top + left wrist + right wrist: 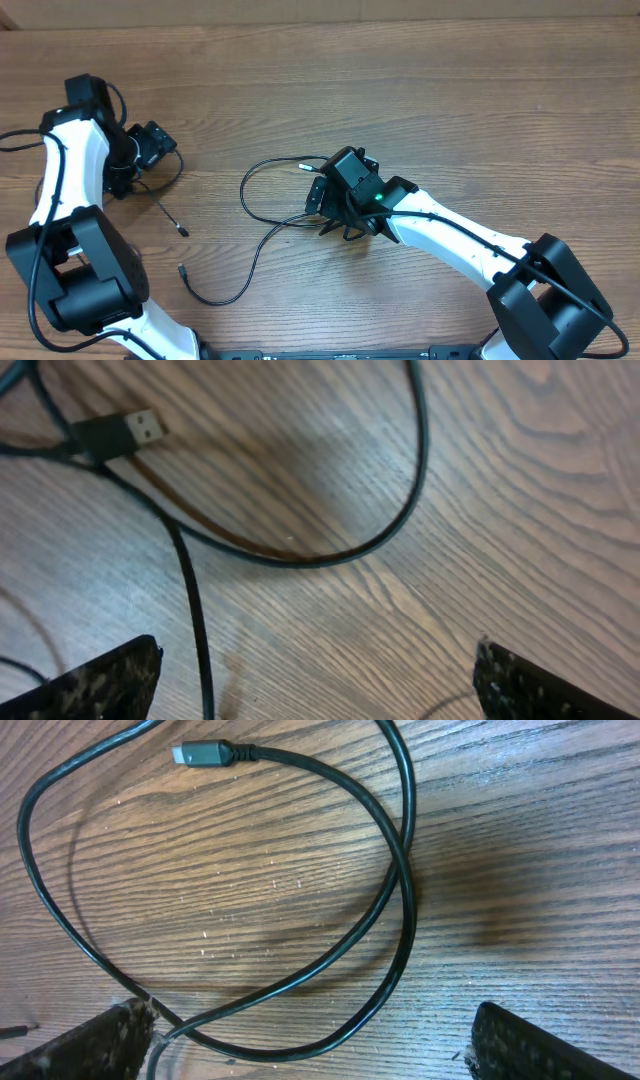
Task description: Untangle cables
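1. The right gripper (315,1025) has its jaws spread wide with nothing between them. The left gripper (318,665) is spread and empty too.
2. The cables (408,910) lie flat on the table (450,100). One forms a big loop directly ahead of the right gripper, ending in a dark plug (205,755) at the far side.
3. The loop's strands cross ahead of the right gripper, off towards the finger on the right of the wrist view. The near bow runs crosswise to the jaw gap and passes close to the other finger (95,1045).
4. From the right gripper, a thinner strand trails towards the left arm and ends in a small plug (183,231) well apart from it. A USB plug (128,432) and two strands lie ahead of the left gripper.
5. As a judgement, the right arm is nearer the crossing. It would probably need to come down over one strand just beside that crossing.
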You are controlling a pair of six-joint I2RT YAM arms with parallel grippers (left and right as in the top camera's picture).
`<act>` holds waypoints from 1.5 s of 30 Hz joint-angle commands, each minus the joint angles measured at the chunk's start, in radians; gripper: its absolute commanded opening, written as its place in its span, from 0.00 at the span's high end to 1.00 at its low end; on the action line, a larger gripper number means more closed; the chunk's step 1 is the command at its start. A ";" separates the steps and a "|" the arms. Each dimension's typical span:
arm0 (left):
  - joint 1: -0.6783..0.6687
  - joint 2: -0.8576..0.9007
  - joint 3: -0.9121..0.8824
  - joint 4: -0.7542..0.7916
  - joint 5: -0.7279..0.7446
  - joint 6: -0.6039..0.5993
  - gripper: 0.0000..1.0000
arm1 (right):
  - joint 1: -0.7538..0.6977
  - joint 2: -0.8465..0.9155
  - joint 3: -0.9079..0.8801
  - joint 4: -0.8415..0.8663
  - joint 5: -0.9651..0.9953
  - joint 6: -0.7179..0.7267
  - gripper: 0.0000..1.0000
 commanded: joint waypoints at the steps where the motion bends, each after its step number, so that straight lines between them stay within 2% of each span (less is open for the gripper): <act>1: 0.064 0.001 0.037 -0.013 0.051 0.100 0.01 | 0.002 0.000 -0.008 0.002 0.018 -0.008 0.00; 3: 0.099 0.001 0.037 -0.033 0.035 0.102 0.00 | 0.002 0.000 -0.008 0.003 0.018 -0.008 0.00; 4: 0.111 0.001 0.037 -0.043 0.032 0.115 0.04 | 0.002 0.000 -0.008 0.003 0.018 -0.008 0.00; 5: 0.126 0.001 0.037 -0.056 0.023 0.134 0.20 | 0.002 0.000 -0.008 0.005 0.018 -0.008 0.00; 6: 0.137 0.001 0.037 -0.071 0.007 0.139 0.31 | 0.002 0.000 -0.008 0.007 0.018 -0.008 0.00; 7: 0.147 0.001 0.036 -0.084 -0.016 0.139 0.39 | 0.002 0.000 -0.008 0.008 0.018 -0.008 0.00; 8: 0.156 0.001 0.036 -0.097 -0.048 0.139 0.39 | 0.002 0.000 -0.008 0.011 0.018 -0.008 0.00; 9: 0.161 0.001 0.035 -0.109 -0.092 0.139 0.37 | 0.002 0.000 -0.008 0.013 0.018 -0.008 0.00; 10: 0.163 0.001 0.032 -0.126 -0.167 0.132 0.27 | 0.002 0.000 -0.008 0.014 0.018 -0.008 0.00; 13: 0.163 0.001 0.029 -0.142 -0.237 0.125 0.11 | 0.002 0.000 -0.008 0.013 0.017 -0.008 0.00; 17: 0.163 0.002 0.029 -0.169 -0.285 0.125 0.00 | 0.002 0.000 -0.008 0.013 0.017 -0.008 0.00; 23: 0.198 0.002 0.019 -0.176 -0.316 0.125 0.00 | 0.002 0.000 -0.008 0.007 0.017 -0.008 0.00; 31: 0.318 0.003 0.007 -0.170 -0.230 0.127 0.00 | 0.002 0.000 -0.008 0.004 0.018 -0.008 0.00; 35: 0.342 0.003 -0.087 -0.083 -0.208 0.124 0.02 | 0.002 0.000 -0.008 0.014 0.017 -0.008 0.00; 36: 0.343 0.003 -0.117 -0.052 -0.205 0.124 0.04 | 0.002 0.000 -0.008 0.014 0.017 -0.008 0.00; 37: 0.343 0.003 -0.143 -0.027 -0.196 0.124 0.11 | 0.002 0.000 -0.008 0.014 0.017 -0.008 0.00; 38: 0.343 0.003 -0.168 -0.003 -0.183 0.124 0.23 | 0.002 0.000 -0.008 0.013 0.017 -0.008 0.00; 42: 0.343 0.003 -0.221 0.061 -0.115 0.125 0.52 | 0.002 0.000 -0.008 0.013 0.017 -0.008 0.00; 43: 0.341 0.003 -0.221 0.067 -0.092 0.126 0.62 | 0.002 0.000 -0.008 0.013 0.017 -0.008 0.00; 44: 0.340 0.003 -0.220 0.072 -0.069 0.126 0.78 | 0.002 0.000 -0.008 0.013 0.017 -0.008 0.00; 45: 0.340 0.003 -0.218 0.072 -0.046 0.126 0.83 | 0.002 0.000 -0.008 0.013 0.017 -0.008 0.00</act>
